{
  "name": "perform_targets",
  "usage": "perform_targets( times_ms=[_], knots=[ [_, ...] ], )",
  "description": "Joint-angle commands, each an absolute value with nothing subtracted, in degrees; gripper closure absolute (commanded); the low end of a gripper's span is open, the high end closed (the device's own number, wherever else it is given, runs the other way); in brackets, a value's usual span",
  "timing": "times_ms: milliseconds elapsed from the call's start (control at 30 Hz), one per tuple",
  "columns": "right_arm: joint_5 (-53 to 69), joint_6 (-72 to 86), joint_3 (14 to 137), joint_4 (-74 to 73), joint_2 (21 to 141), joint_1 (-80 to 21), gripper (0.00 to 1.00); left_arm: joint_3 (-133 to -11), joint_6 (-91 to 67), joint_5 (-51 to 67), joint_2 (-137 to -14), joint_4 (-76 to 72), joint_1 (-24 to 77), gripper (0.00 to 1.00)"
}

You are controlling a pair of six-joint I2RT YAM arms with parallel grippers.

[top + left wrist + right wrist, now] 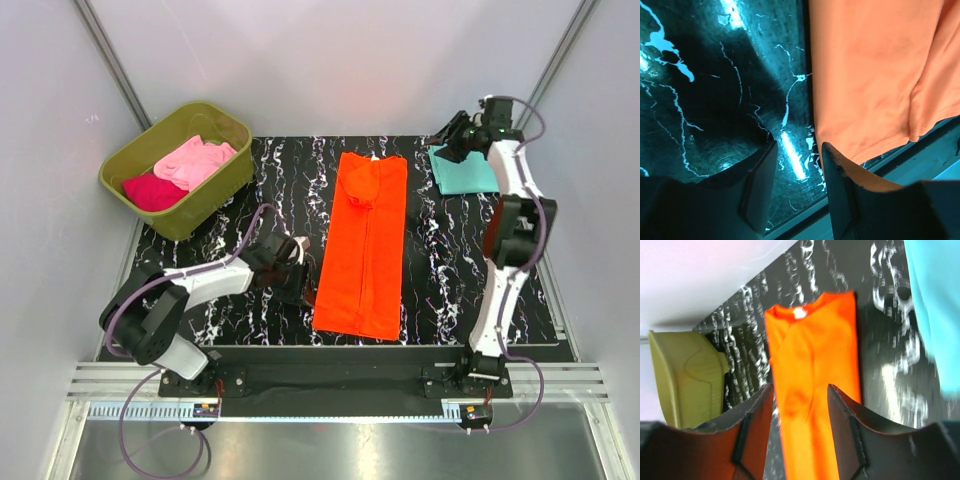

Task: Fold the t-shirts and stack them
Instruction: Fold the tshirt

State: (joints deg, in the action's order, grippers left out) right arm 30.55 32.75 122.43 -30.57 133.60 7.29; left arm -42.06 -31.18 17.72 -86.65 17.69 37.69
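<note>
The bright orange t-shirt lies on the black marbled table, folded lengthwise into a long strip, collar at the far end. It shows in the left wrist view and the right wrist view. My left gripper is open and empty, low over the table just left of the shirt's near left edge. My right gripper is open and empty, raised at the far right above the folded teal t-shirt. The light pink t-shirt and the magenta t-shirt lie in the tub.
The olive-green plastic tub stands at the far left corner of the table. White walls enclose the back and sides. The table's near edge runs just below the orange shirt's hem.
</note>
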Motion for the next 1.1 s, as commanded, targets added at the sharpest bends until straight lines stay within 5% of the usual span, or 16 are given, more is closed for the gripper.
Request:
perform_targets(
  times_ms=[0,267,533,600,733,1067],
  knots=[
    [23.7,33.0,110.9,-36.0,118.2,6.3,0.45,-39.5,-33.0,19.1,-85.3,11.1,38.8,0.52],
    [7.9,40.3,69.0,-44.6,89.1,-8.7,0.34,-38.1,-35.4,21.1,-84.3,8.2,43.1,0.55],
    [7.2,53.0,44.1,-42.1,68.0,-20.3,0.34,-35.3,-37.2,18.6,-81.7,9.3,46.0,0.6],
    [8.6,50.1,45.1,-37.9,68.5,-20.3,0.39,-35.2,-37.4,18.1,-80.8,9.2,47.0,0.63],
    [8.8,43.8,58.7,-33.4,77.1,-20.2,0.83,-34.9,-37.8,18.2,-79.6,9.8,47.5,0.69],
    [7.9,29.8,97.4,-32.1,114.8,-19.1,1.0,-37.1,-37.7,13.5,-71.0,17.9,47.6,0.64]
  ],
)
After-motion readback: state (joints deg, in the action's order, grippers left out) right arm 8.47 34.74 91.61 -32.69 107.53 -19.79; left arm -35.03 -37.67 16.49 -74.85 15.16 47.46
